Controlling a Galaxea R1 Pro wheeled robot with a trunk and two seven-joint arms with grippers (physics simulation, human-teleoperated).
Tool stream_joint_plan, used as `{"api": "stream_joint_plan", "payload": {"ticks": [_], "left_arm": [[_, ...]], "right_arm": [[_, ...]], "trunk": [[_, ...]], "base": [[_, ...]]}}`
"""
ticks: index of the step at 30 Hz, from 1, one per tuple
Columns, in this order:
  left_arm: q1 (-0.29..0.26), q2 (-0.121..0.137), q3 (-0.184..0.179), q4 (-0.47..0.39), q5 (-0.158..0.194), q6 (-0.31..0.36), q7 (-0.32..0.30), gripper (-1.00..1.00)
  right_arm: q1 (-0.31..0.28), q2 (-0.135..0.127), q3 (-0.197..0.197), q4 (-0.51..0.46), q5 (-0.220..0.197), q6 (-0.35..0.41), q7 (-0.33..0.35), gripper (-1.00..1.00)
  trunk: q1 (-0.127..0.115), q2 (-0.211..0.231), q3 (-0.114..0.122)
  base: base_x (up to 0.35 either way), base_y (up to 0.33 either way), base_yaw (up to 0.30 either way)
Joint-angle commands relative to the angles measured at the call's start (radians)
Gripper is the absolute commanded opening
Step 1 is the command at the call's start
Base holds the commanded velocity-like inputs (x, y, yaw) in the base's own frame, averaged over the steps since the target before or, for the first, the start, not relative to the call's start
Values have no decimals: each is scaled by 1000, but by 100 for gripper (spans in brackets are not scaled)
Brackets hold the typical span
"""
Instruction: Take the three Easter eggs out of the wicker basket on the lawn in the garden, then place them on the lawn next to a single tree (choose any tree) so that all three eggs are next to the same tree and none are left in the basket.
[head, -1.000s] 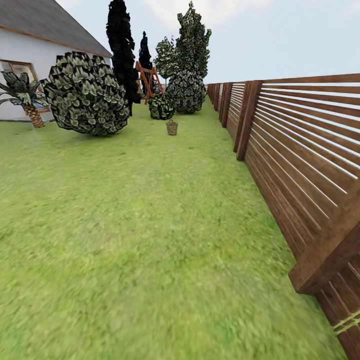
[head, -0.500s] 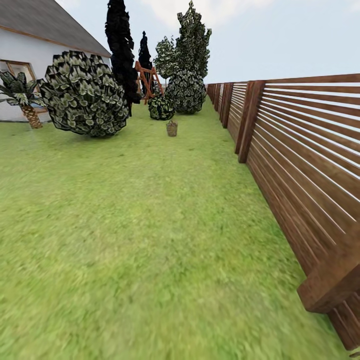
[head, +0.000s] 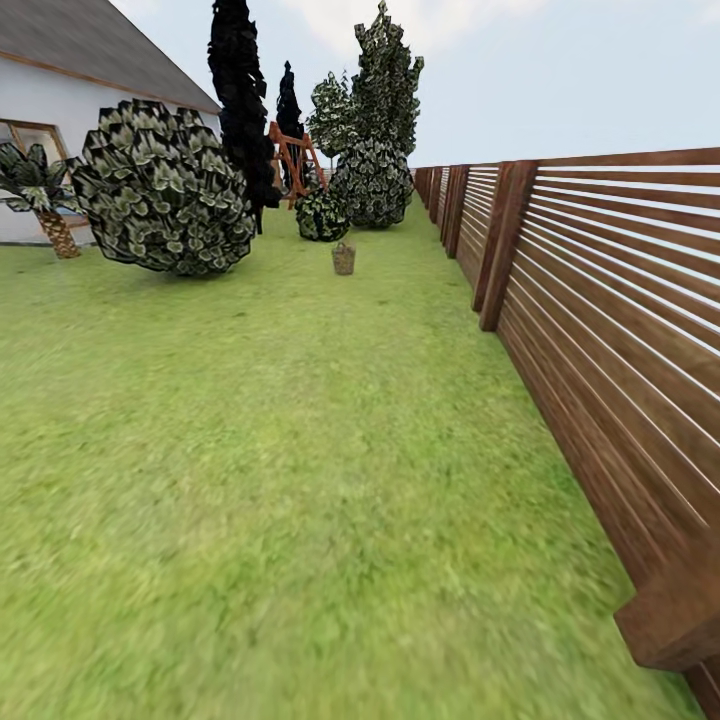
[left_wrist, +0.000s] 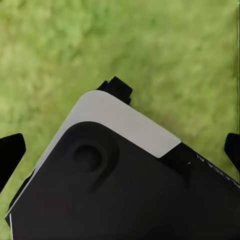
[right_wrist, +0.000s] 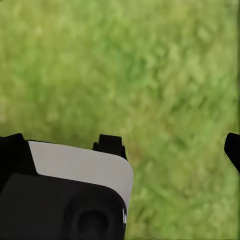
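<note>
Green lawn (head: 300, 480) ran beside a wooden fence (head: 600, 330) to the distant wicker basket (head: 343, 258), likely light and stiff, best approached over its rim; I could not tell either gripper's finger state.

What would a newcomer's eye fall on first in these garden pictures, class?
Probably the long brown slatted fence running down the right side of the head view, and the big round leafy bush at the left by the white house. Between them, far up the lawn, stands a small wicker basket.
</note>
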Motion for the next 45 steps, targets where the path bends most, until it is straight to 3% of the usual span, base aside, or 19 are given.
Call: {"api": "stream_joint_plan", "payload": {"ticks": [1, 45], "left_arm": [[-1, 0, 8, 1, -6, 1, 3, 100], [-1, 1, 8, 1, -6, 1, 4, 100]], "right_arm": [[-1, 0, 2, 3, 7, -5, -2, 100], [-1, 1, 2, 3, 12, -5, -2, 100]], "trunk": [[1, 0, -1], [1, 0, -1]], "base": [[317, 0, 0], [317, 0, 0]]}}
